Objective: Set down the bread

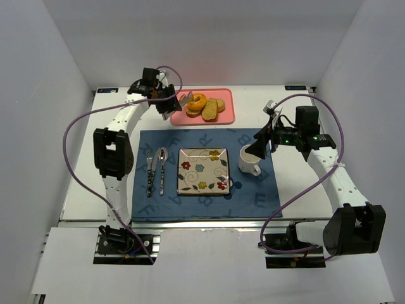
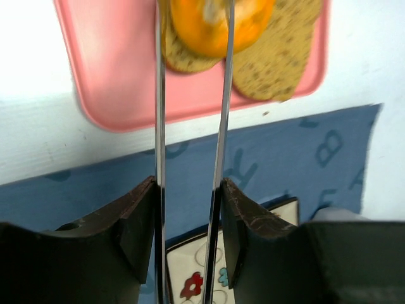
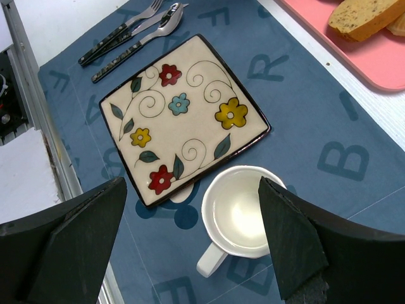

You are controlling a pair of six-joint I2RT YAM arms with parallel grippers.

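The bread (image 1: 197, 101) is a glossy orange ring on the pink tray (image 1: 228, 116) at the back, resting against tan slices (image 1: 212, 109). My left gripper (image 1: 166, 101) is shut on a pair of metal tongs (image 1: 183, 99). In the left wrist view the two tong blades (image 2: 160, 114) run from the gripper (image 2: 190, 190) up to the bread (image 2: 218, 22) and the right one crosses over it. Whether the bread is off the tray (image 2: 114, 69) I cannot tell. My right gripper (image 1: 259, 147) hangs open over the white cup (image 3: 243, 212), holding nothing (image 3: 192, 183).
On a blue lettered placemat (image 1: 253, 190) lie a square flowered plate (image 1: 202, 170), a fork (image 1: 150, 171) and spoon (image 1: 162, 168) to its left, and the cup (image 1: 249, 161) to its right. White walls enclose the table on three sides.
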